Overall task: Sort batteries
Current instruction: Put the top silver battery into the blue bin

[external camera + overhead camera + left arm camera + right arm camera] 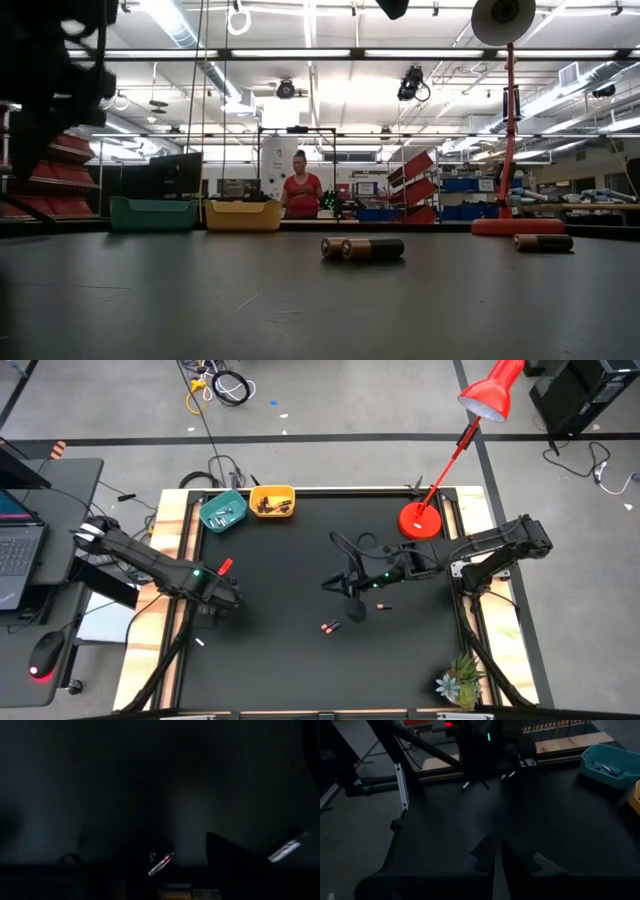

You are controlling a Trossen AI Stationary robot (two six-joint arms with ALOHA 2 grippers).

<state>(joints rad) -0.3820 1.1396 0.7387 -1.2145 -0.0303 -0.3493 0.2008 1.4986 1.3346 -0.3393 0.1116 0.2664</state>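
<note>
Two dark batteries with copper-orange ends [330, 627] [362, 248] lie on their sides on the black mat near the table's middle. A third [383, 606] [543, 242] lies to their right. My right gripper [335, 582] [495, 865] hangs above the mat, just beyond them toward the far edge. Its fingers are shut, with nothing seen between them. My left gripper [225, 600] waits over the mat's left edge and also shows in the right wrist view [485, 775]. The teal bowl [222, 510] [612, 765] holds whitish-silver batteries. The yellow bowl [272, 501] holds dark ones.
Both bowls [153, 213] [243, 214] stand side by side at the far left of the mat. A red desk lamp's base [420, 520] stands at the far right. A small plant [460, 682] sits at the near right corner. A person stands in the room beyond the table.
</note>
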